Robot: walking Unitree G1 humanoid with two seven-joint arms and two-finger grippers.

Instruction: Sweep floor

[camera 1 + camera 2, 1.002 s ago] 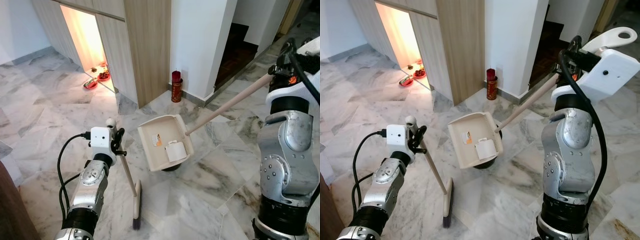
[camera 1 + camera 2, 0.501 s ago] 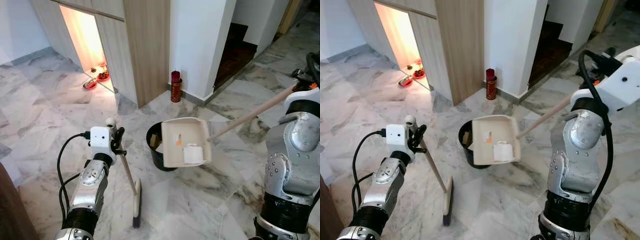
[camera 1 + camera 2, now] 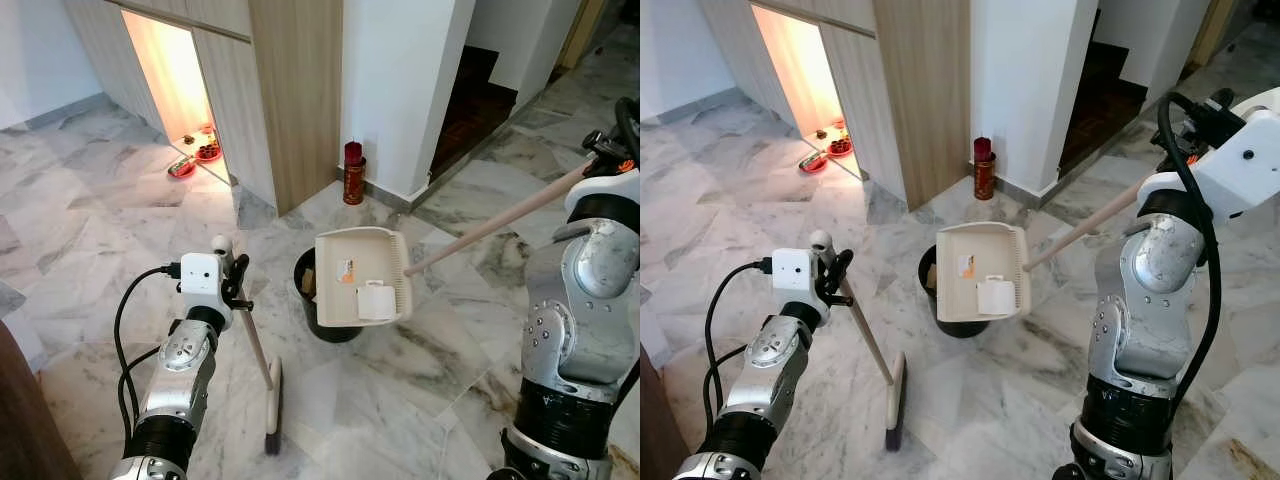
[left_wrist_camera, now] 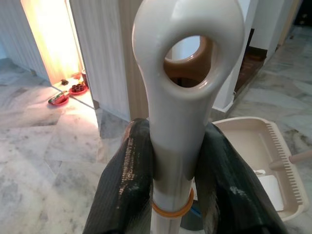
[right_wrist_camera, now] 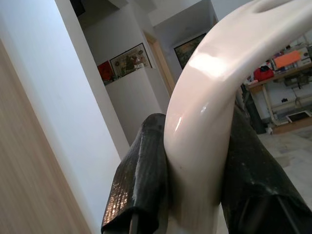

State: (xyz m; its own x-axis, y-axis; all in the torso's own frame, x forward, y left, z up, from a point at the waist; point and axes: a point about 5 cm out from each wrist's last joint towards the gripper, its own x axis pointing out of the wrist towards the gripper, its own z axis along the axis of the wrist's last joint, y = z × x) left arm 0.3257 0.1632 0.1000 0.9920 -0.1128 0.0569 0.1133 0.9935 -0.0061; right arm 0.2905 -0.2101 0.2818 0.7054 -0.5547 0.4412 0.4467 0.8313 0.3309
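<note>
Dustpan – back over bin vs 0.5 s ago, paper aboard; tip pending. Right gripper clenched on handle, left gripper on broom.

Head views are bright and sharp; warm glare spills from the lit alcove onto the glossy floor. Close-up wrist views look soft.

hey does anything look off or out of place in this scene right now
Nothing spilled or broken. One oddity: the beige plastic dustpan hangs level over the black round bin with a white crumpled scrap lying in it, undumped. The left gripper holds the cream broom upright.
</note>
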